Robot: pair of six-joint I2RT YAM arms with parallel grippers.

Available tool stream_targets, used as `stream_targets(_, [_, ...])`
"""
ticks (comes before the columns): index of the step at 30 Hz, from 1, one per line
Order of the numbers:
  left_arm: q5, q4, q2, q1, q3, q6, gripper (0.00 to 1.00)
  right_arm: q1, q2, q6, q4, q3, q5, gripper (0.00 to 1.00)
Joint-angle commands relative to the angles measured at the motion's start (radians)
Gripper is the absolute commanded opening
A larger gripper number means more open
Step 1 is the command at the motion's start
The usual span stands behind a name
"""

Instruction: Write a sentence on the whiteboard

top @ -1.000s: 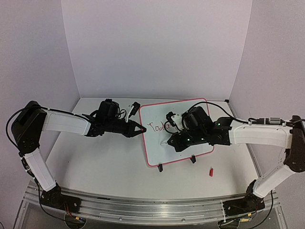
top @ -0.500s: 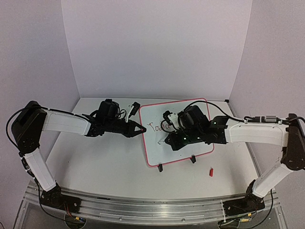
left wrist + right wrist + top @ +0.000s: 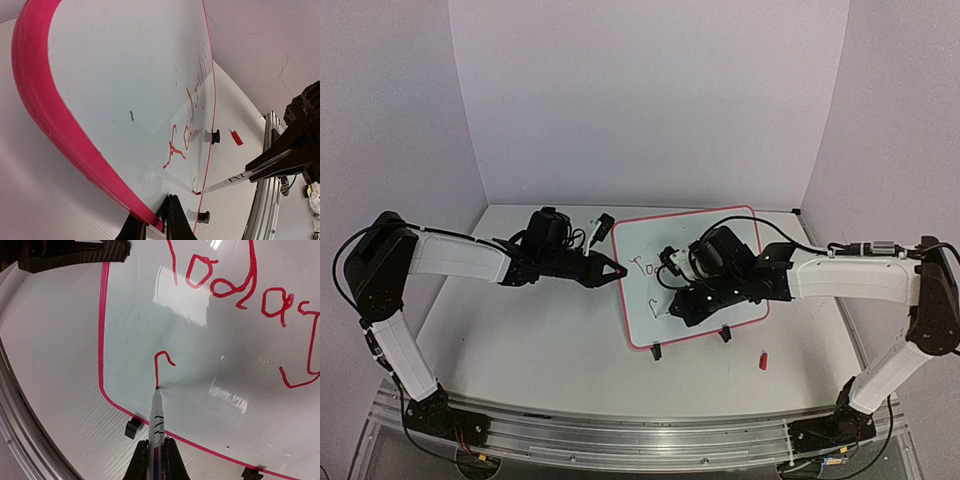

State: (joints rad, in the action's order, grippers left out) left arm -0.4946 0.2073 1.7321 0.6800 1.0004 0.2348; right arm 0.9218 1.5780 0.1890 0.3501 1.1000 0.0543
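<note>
White whiteboard, pink-red frame; sentence red; marker white w/ blk bands; table white.

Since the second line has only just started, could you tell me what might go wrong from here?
The marker, held in the right gripper, touches the whiteboard low down, near its lower frame, so the new stroke and later letters may run out of room. The board leans on a stand, steadied only by the left gripper clamped on its edge; pen pressure could shift it and skew the writing.
</note>
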Motion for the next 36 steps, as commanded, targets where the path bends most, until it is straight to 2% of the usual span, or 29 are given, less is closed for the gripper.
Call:
stream_targets(1, [0.333, -0.177, 0.069, -0.025, -0.019, -0.161, 0.0, -0.003, 0.024, 0.016, 0.04, 0.003, -0.032, 0.0])
stream_targets(13, [0.338, -0.175, 0.07, -0.025, -0.015, -0.161, 0.0, -0.003, 0.044, 0.032, 0.037, 0.012, -0.047, 0.0])
stream_targets(24, [0.338, -0.175, 0.073, -0.025, -0.018, -0.158, 0.0, -0.002, 0.008, 0.037, 0.012, 0.03, -0.121, 0.0])
stream_targets(36, [0.338, -0.177, 0.073, -0.025, -0.016, -0.158, 0.0, -0.003, -0.003, 0.032, 0.001, 0.058, -0.076, 0.0])
